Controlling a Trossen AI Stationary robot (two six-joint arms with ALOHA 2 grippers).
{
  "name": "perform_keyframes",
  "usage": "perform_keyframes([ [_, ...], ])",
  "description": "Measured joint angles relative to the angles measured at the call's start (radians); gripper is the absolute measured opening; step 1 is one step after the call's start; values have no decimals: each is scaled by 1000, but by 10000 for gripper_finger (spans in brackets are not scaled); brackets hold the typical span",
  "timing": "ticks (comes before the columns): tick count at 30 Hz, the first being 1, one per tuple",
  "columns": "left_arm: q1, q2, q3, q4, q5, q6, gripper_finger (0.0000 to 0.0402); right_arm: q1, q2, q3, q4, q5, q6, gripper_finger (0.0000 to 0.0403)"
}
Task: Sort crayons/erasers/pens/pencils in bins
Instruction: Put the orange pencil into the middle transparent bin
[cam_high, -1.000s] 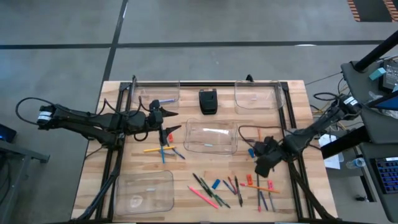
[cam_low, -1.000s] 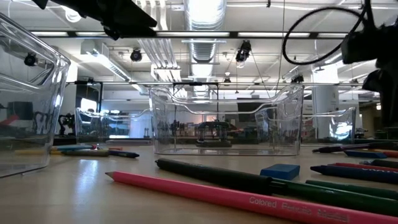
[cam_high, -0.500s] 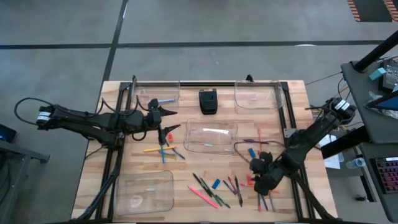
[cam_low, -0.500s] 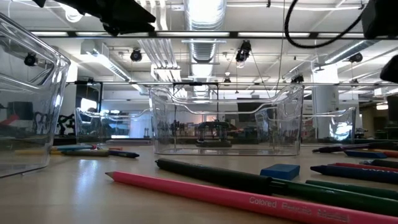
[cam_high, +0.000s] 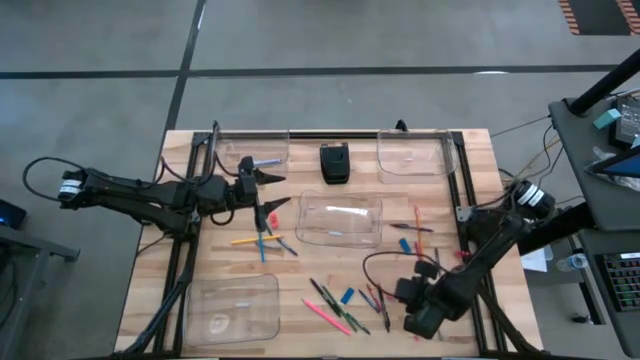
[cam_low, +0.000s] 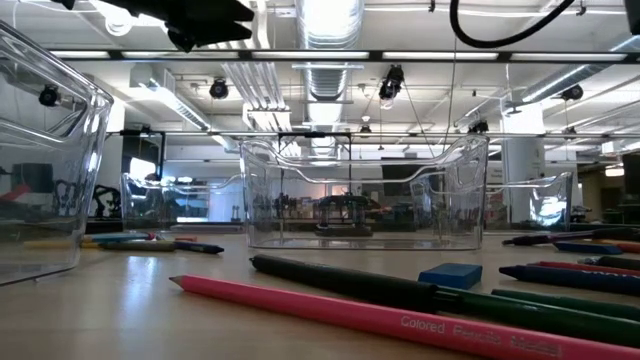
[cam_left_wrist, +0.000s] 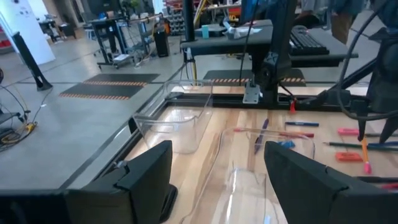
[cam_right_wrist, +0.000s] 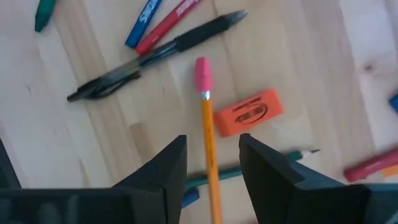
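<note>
Pencil (cam_right_wrist: 209, 144), orange, light, stiff and apt to roll on the desk, lies under the right tool (cam_right_wrist: 211, 163), whose fingers stand apart and empty; grip mid-shaft.

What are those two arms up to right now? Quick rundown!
Right gripper open, empty, above orange pencil beside orange eraser. Left gripper open, waiting near far-left bin. Nothing in the way.

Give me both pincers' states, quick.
Left pincer: open, holding nothing, pointing toward the centre bin.
Right pincer: partly open, empty, over the orange pencil.
</note>
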Motion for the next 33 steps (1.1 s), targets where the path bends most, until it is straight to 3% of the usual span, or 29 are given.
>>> perform_keyframes([
  [19, 0, 0, -4, -1, 0, -10, 242, 58, -7, -150, 155, 4, 48, 136],
  [33, 0, 0, -5, -1, 0, -11, 242, 58, -7, -231, 285, 32, 58, 106],
])
